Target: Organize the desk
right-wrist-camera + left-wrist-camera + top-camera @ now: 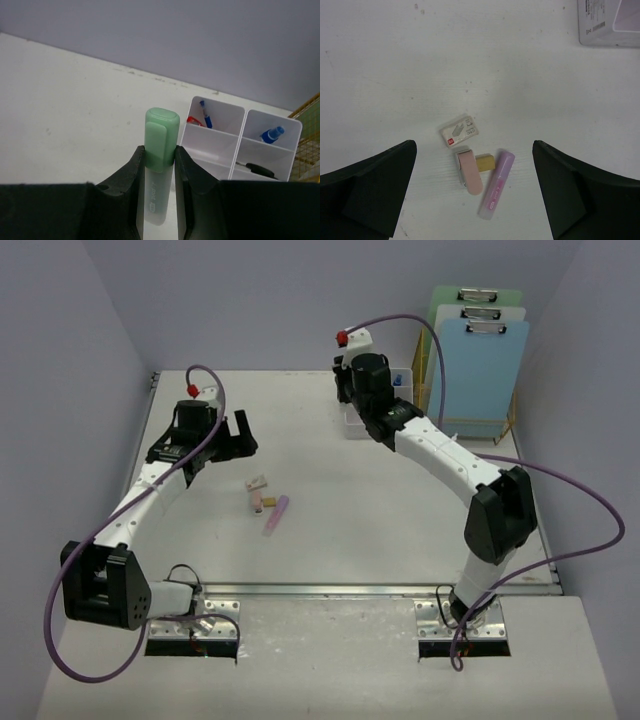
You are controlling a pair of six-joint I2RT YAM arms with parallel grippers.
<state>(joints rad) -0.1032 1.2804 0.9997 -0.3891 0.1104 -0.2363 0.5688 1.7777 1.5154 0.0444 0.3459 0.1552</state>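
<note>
On the white desk [330,540] lie a small staple box [461,131], a pink clip-like piece [470,171], a yellow eraser [485,162] and a purple highlighter [497,184], close together. My left gripper [474,150] hangs open and wide above them, holding nothing; from above it [228,435] is left of and beyond the group [266,502]. My right gripper [160,155] is shut on a green-capped highlighter [162,137], held upright just left of the white organizer box [212,145].
The organizer box [402,377] holds a blue pen [206,114], a blue-capped item [272,134] and a black item [260,170]. Clipboards [480,350] stand in a gold wire rack [309,135] at the back right. A pale printed label is on the side of the organizer box.
</note>
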